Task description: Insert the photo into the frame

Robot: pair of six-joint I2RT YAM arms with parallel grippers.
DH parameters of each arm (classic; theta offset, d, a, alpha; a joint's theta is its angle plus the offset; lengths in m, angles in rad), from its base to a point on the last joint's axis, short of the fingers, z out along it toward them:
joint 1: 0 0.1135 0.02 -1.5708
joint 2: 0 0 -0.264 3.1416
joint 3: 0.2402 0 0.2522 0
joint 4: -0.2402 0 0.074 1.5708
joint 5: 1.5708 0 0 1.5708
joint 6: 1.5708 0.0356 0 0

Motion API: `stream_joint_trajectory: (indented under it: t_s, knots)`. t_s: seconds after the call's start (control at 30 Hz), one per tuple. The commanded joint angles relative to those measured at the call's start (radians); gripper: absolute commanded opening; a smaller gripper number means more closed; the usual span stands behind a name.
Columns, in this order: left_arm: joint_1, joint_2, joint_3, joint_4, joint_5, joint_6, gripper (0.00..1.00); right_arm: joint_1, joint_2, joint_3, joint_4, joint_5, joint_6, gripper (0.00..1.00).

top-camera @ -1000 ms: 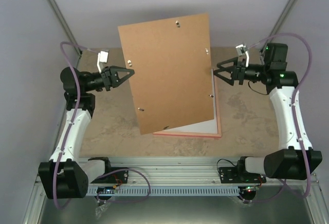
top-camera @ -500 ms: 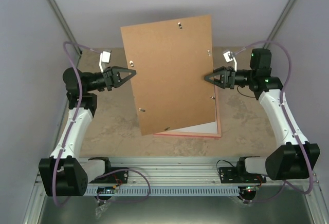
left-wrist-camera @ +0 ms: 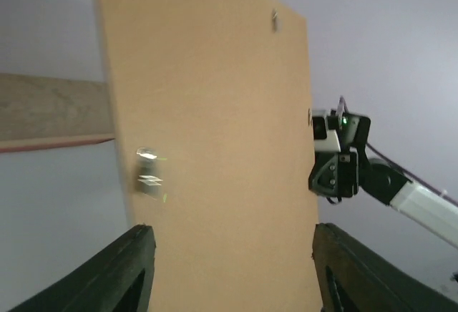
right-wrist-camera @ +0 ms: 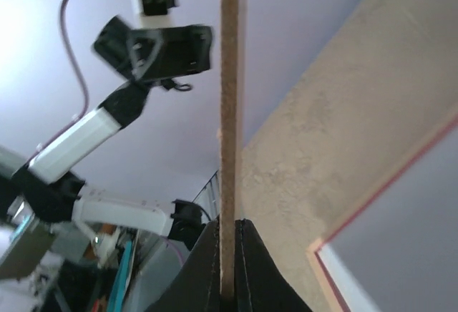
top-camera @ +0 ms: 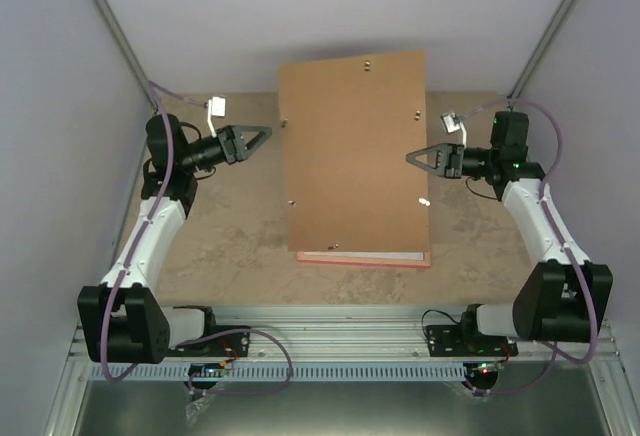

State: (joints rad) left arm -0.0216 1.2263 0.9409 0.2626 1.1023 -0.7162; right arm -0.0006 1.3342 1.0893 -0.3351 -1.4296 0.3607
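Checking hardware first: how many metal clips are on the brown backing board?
6 clips: one at the top edge of the board, one at the bottom, two left, two right. Others may be hidden.

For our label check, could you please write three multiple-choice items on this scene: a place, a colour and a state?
1. Where is the frame? A) flat on the table, under the raised board B) leaning on the back wall C) hanging off the near edge
2. The frame's rim is: A) blue B) pink C) black
3. What grips the board? A) left end effector B) nothing C) right end effector
Key: 1A, the top view shows it lying beneath the board; 2B, its near rim is pink; 3C, its fingers are shut on the board's edge, while the left one stands open and apart.
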Motion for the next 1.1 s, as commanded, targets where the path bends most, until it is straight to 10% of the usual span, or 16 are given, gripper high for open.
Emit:
stream_joint_trajectory:
  t_s: [0.0,1.07]
  knots:
    - [-0.001,0.027,0.044,-0.124,-0.138,0.160,0.68,-0.086,0.047,-0.073,0.082,-0.013,0.062,0.01]
    - [-0.024,0.230,-0.025,-0.049,-0.150,0.201,0.68,-0.190,0.518,0.031,-0.263,0.037,-0.262,0.01]
